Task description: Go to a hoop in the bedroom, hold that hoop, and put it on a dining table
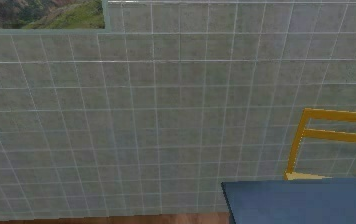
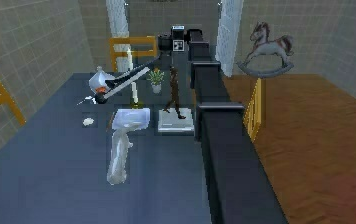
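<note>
Found the gripper [image 2: 166, 44] near the table's [image 2: 46, 170] far edge.
Could not tell the fingers' state, nor whether anything was held.

Soft, even light is falling on the grey tiled wall [image 1: 136, 120] behind the dark blue table [image 1: 296, 200], and no glare is showing there. In the arm side view the table's top is looking dim, with only faint shadows lying on it. The wooden floor [image 2: 316, 140] right of the table is catching warmer light. Beyond the table's far end the white curtains [image 2: 229, 35] are glowing brightest.
</note>
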